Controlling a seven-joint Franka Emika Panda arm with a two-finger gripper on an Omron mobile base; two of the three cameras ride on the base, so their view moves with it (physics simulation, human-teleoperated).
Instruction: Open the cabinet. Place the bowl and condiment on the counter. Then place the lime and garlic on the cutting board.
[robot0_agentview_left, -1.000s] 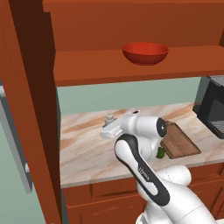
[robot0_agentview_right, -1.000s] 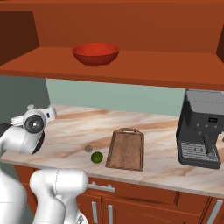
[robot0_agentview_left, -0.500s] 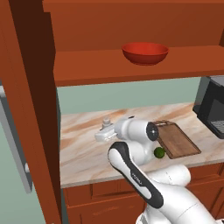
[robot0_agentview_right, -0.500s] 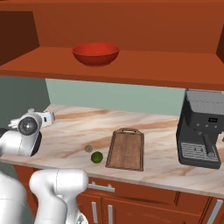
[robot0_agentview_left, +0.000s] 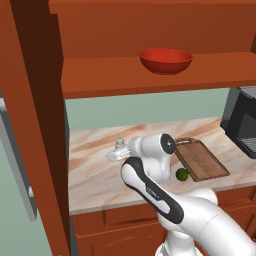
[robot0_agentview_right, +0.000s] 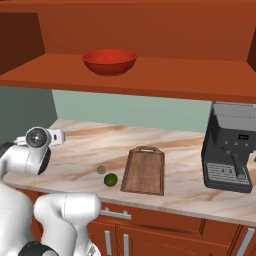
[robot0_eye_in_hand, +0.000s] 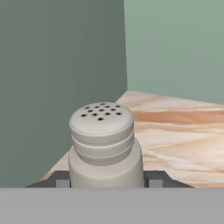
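Now gripper (robot0_eye_in_hand: 106, 181) clamped on the condiment (robot0_eye_in_hand: 104, 146), upright over the counter's (robot0_agentview_left: 100, 175) left rear corner.

The condiment (robot0_eye_in_hand: 105, 146) hides most of the fingers (robot0_eye_in_hand: 62, 180); its base is cut off.

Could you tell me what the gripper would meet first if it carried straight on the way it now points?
The gripper already holds the condiment between its fingers. Beyond that, it would probably reach the grey-green wall at the counter corner, though the depth is unclear.
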